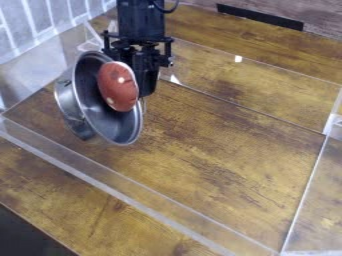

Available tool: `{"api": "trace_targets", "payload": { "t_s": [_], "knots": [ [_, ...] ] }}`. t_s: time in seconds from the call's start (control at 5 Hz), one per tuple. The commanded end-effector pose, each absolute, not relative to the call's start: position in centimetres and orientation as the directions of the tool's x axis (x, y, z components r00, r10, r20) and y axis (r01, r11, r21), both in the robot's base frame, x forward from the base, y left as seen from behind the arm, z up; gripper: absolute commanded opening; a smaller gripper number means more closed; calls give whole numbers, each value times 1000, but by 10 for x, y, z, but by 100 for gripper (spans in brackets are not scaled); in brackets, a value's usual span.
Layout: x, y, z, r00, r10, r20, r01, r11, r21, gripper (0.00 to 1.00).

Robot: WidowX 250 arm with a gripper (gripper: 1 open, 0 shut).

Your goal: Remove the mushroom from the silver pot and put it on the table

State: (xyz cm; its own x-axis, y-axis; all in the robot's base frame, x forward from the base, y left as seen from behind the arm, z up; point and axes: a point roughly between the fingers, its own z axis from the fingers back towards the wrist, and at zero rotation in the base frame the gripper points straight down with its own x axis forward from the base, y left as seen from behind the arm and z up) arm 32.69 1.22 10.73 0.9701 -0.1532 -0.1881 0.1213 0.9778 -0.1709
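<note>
The silver pot [83,112] hangs tipped steeply on its side at the left of the table [227,140], its open mouth facing the camera. Inside it the mushroom [118,86] shows its reddish-brown cap, resting against the pot's inner face; its stem is hidden. My black gripper [139,72] comes down from above at the pot's upper right rim, right beside the mushroom. Its fingers are shut and look closed on the rim, carrying the pot tilted off the wood.
Clear acrylic walls [147,195] edge the tabletop along the front, and another pane [254,105] crosses behind the pot. A grey brick-patterned panel with white lines stands at the back left. Bare wood planks stretch to the right of the pot.
</note>
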Motion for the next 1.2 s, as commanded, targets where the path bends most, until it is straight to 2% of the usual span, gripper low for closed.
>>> {"api": "trace_targets", "payload": {
  "t_s": [0.0, 0.4, 0.8, 1.0],
  "knots": [
    [329, 16, 123, 977, -152, -150, 129, 980, -154, 0],
    [331, 30, 127, 980, -120, -161, 97, 985, -144, 0],
    [320, -2, 125, 943, -283, -173, 261, 955, -140, 0],
    [322, -9, 120, 958, -225, -180, 201, 970, -139, 0]
  ]
}}
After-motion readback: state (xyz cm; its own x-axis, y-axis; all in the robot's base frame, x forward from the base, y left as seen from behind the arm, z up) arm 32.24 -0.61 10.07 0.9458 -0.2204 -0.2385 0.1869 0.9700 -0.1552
